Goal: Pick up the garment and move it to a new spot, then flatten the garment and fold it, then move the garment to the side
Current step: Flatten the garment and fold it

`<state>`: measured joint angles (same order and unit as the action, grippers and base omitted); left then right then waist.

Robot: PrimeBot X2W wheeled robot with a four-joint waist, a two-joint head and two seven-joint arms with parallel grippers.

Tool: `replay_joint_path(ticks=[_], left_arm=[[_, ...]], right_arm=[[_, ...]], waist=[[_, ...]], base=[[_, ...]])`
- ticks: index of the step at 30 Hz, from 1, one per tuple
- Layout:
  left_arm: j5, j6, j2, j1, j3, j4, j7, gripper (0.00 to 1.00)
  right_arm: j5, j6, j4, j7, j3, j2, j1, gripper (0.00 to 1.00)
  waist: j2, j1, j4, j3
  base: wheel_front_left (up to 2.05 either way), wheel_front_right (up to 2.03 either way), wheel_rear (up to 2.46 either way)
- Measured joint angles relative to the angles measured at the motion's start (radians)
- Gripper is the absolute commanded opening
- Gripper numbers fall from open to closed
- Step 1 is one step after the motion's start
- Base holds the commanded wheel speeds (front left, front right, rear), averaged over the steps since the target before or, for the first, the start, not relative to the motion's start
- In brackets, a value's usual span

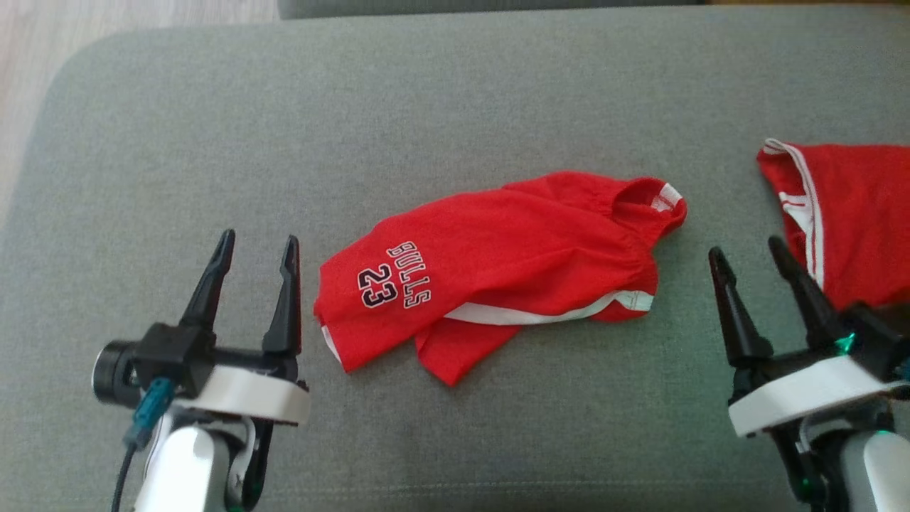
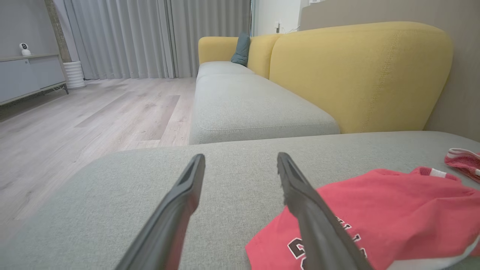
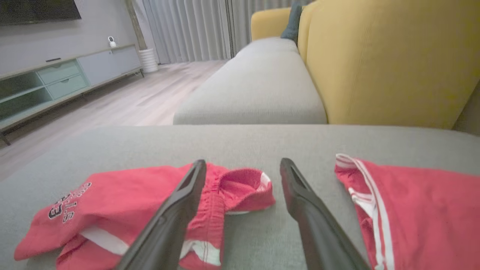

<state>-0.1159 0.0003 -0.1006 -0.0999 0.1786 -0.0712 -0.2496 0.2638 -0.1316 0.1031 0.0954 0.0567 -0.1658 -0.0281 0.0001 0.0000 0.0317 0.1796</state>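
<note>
1. Grey sofa cushion [image 1: 455, 92] fills most of the head view, and we see a patch of wood floor [image 1: 43, 43] in the upper left corner.
2. We find the red shorts [image 1: 498, 270] lying crumpled on the cushion at the centre of the frame. "BULLS 23" is printed in dark letters on their lower left part, a white stripe runs along the lower edge, and the gathered waistband points to the upper right.
3. We see the other red garment [image 1: 853, 213], trimmed with white stripes, on the cushion at the right edge, well apart from the shorts.
4. At the lower left we see the left gripper [image 1: 259, 238] released, its fingers spread with nothing between them. It sits just beside the left edge of the shorts without touching them.
5. At the lower right we see the right gripper [image 1: 745, 247] released too, fingers apart and empty, between the shorts and the other red garment.
6. From the left wrist we look along spread fingers over bare cushion. The shorts lie at the lower right, the yellow backrest [image 2: 360, 75] stands at the upper right, and the curtains [image 2: 150, 37] hang at the upper left.
7. From the right wrist we see the waistband end of the shorts and cushion in the gap between the fingers. The shorts lie at the lower left, the other garment at the lower right, and a cabinet [image 3: 56, 78] stands along the left.
</note>
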Motion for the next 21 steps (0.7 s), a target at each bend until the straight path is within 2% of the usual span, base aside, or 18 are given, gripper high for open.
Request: replay_joint_path(ticks=[8,21], left_arm=[[0.000,0.005,-0.007,0.050,-0.002,-0.001,0.000,1.00],[-0.003,0.014,-0.011,0.059,0.003,-0.017,0.000,1.00]], right_arm=[[-0.040,0.000,0.085,-0.012,-0.025,0.032,0.005,1.00],[-0.046,0.000,0.095,-0.006,-0.032,0.053,0.003,1.00]], waist=[[0.0000,0.0000,0.002,-0.040],[0.0000,0.0000,0.008,-0.042]], base=[[0.00,0.00,0.00],[0.00,0.00,0.00]])
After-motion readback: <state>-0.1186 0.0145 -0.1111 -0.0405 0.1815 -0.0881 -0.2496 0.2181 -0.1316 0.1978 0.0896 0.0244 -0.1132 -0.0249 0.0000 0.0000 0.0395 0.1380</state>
